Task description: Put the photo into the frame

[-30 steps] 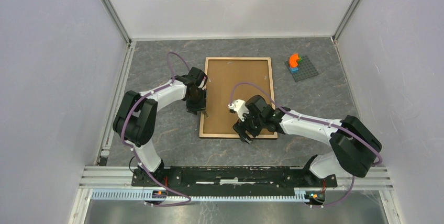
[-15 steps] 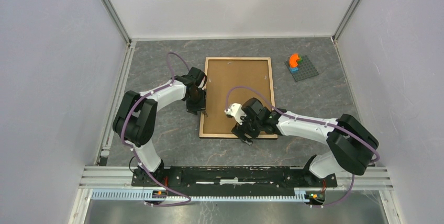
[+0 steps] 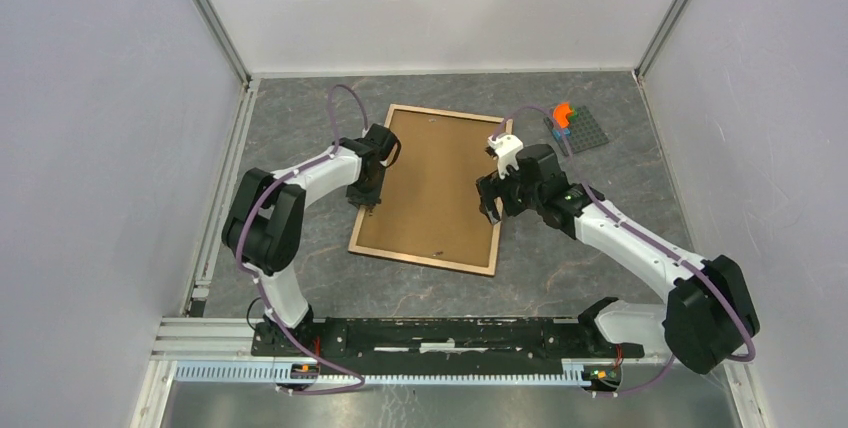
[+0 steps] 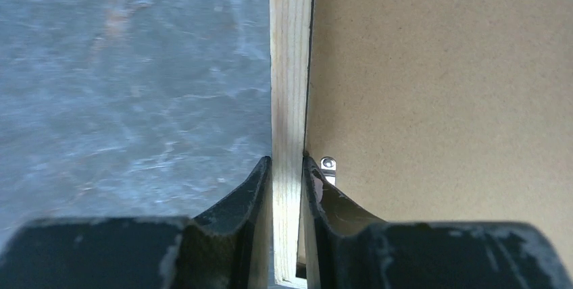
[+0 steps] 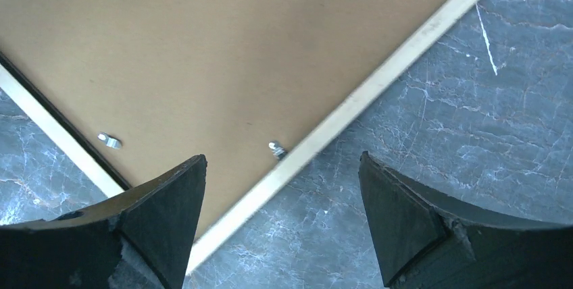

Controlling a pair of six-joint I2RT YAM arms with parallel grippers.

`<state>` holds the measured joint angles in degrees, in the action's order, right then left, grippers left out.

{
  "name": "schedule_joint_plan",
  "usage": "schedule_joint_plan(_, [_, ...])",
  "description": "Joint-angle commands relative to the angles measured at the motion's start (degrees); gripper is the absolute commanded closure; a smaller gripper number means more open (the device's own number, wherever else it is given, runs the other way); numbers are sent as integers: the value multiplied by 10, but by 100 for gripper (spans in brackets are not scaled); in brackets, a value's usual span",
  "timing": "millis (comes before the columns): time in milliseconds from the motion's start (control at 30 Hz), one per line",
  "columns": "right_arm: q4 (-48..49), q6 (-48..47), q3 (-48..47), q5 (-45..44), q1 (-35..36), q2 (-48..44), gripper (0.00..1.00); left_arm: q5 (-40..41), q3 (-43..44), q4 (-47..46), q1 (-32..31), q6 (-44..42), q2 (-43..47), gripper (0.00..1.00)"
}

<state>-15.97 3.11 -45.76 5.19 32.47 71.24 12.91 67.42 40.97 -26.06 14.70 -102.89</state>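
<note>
The frame (image 3: 420,261) lies flat and askew on the table, back up, with the brown fibreboard backing (image 3: 430,188) inside its light wood rim. The photo is not visible. My left gripper (image 3: 366,200) is shut on the frame's left rim; in the left wrist view the fingers pinch the wood rim (image 4: 290,66) either side, gripper (image 4: 288,167), next to a metal tab (image 4: 328,165). My right gripper (image 3: 490,203) is open and empty over the right rim; in the right wrist view, gripper (image 5: 282,156), the rim (image 5: 378,83) and backing (image 5: 223,46) lie below its jaws.
A small grey studded plate with an orange piece (image 3: 576,128) sits at the back right, close to the frame's far right corner. White walls enclose the table on three sides. A metal rail (image 3: 450,333) runs along the near edge.
The frame has turned: its near end swung left and its far end stayed nearly in place. My right gripper left the near edge and moved back to the right rim. My left gripper closed on the left rim.
</note>
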Motion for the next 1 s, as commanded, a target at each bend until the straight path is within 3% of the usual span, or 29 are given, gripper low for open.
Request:
schedule_joint_plan(0, [-2, 15, 11, 13, -10, -8, 12, 143, 27, 55, 7, -45, -6, 66])
schedule_joint_plan(133, [-5, 27, 22, -8, -11, -23, 11, 80, 19, 119, 7, 70, 79, 14])
schedule_joint_plan(233, [-7, 30, 23, -19, -11, -40, 10, -13, -28, 124, 6, 202, 186, 2])
schedule_joint_plan(367, [-23, 39, 14, -39, -12, -54, 9, -109, -144, 87, -11, 466, 317, 4])
schedule_joint_plan(467, [-47, 58, 6, -48, -12, -65, 9, -87, -230, 47, -62, 697, 411, 12])
schedule_joint_plan(533, [-57, 72, 7, -47, -12, -76, 9, -80, -263, 29, -92, 792, 433, 12])
schedule_joint_plan(700, [-71, 115, 36, -84, -12, -121, 9, -80, -273, 13, -157, 903, 389, 9])
schedule_joint_plan(800, [-69, 149, 54, -121, -12, -149, 10, -74, -281, -29, -184, 929, 353, 9])
schedule_joint_plan(967, [-71, 151, 50, -99, -12, -140, 10, -55, -297, -78, -195, 952, 302, 17])
